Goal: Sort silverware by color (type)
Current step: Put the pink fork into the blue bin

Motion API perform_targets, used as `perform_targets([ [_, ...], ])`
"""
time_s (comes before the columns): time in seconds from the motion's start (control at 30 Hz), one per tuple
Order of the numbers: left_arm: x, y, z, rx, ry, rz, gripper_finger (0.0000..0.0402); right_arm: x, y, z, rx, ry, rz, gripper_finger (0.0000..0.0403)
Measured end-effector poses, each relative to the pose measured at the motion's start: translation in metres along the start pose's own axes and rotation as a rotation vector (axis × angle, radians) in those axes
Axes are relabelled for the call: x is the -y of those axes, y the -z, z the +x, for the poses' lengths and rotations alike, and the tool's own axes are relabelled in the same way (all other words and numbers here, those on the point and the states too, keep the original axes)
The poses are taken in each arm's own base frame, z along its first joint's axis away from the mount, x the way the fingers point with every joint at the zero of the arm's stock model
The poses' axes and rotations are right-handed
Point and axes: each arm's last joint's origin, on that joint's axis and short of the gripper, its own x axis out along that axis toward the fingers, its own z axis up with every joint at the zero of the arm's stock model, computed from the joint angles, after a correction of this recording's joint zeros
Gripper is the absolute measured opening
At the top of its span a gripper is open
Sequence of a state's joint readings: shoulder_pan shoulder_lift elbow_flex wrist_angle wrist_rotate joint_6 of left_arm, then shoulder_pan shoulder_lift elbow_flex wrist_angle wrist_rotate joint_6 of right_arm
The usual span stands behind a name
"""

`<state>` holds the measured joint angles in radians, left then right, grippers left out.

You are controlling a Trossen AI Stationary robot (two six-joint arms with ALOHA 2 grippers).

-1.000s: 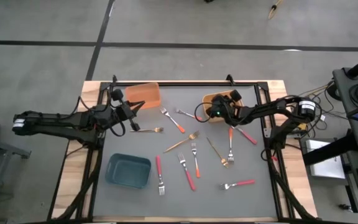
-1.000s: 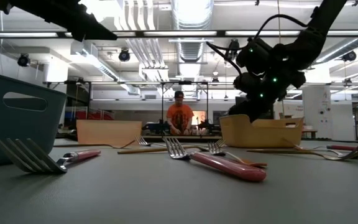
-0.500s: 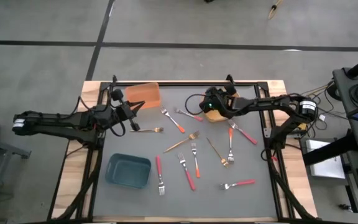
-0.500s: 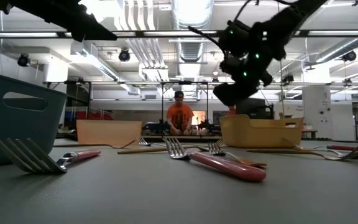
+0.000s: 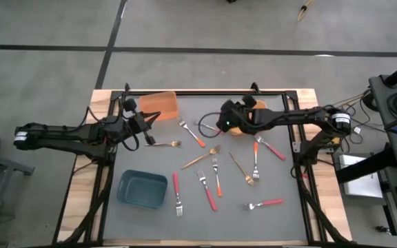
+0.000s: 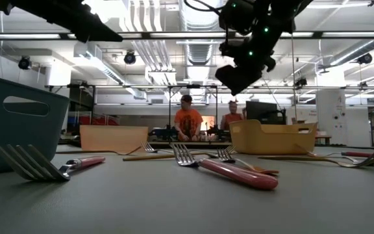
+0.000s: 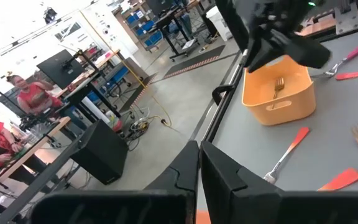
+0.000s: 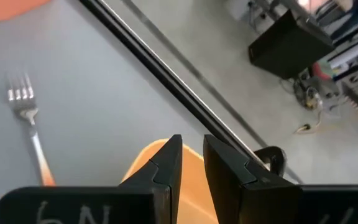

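Several forks lie flat on the grey mat, among them a gold one, an orange-handled one and a red-handled one. A gold fork lies inside the yellow-orange bin. My right gripper hangs high over that bin's left rim, its fingers a narrow gap apart with nothing between them. My left gripper waits shut and empty in the air near the orange bin.
A teal bin stands at the near left of the mat. A black rail runs along the table's far edge. In the low view, people sit at desks in the room beyond the table.
My right gripper has risen out of the yellow-orange bin, climbing well above its rim, and has drifted toward the table's left edge. The forks on the mat and my left arm have stayed where they were.
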<state>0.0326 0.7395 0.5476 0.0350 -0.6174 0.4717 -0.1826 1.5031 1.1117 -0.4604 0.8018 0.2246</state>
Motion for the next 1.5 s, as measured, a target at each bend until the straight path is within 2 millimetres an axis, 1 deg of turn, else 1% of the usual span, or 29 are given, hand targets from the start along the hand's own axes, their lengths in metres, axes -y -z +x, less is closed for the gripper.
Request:
perform_targets([
  [0.1, 0.0, 0.0, 0.0, 0.004, -0.002, -0.023, 0.0, -0.005, 0.01, -0.009, 0.014, 0.018, -0.036, 0.0058],
  [0.23, -0.001, -0.001, 0.0, 0.007, -0.003, -0.093, 0.0, -0.007, 0.022, -0.022, 0.031, -0.011, -0.06, 0.0058],
  [0.47, 0.0, -0.001, 0.0, 0.012, 0.004, -0.284, 0.0, 0.002, 0.044, -0.047, 0.075, -0.072, -0.078, 0.0058],
  [0.67, 0.0, -0.003, 0.0, 0.034, 0.046, -0.431, 0.0, 0.01, 0.064, -0.059, 0.126, -0.153, -0.042, 0.0058],
  [0.87, 0.002, -0.009, 0.0, 0.096, 0.172, -0.522, 0.0, 0.013, 0.082, -0.06, 0.182, -0.236, 0.018, 0.0058],
  [1.03, 0.005, -0.013, 0.005, 0.138, 0.196, -0.568, 0.0, 0.011, 0.094, -0.056, 0.184, -0.264, 0.028, 0.0058],
  [1.23, 0.015, -0.013, 0.014, 0.118, 0.244, -0.604, 0.0, 0.007, 0.097, -0.054, 0.158, -0.356, 0.01, 0.0058],
  [1.5, 0.028, -0.01, 0.027, 0.052, 0.278, -0.59, 0.0, 0.006, 0.098, -0.054, 0.155, -0.375, -0.026, 0.0059],
])
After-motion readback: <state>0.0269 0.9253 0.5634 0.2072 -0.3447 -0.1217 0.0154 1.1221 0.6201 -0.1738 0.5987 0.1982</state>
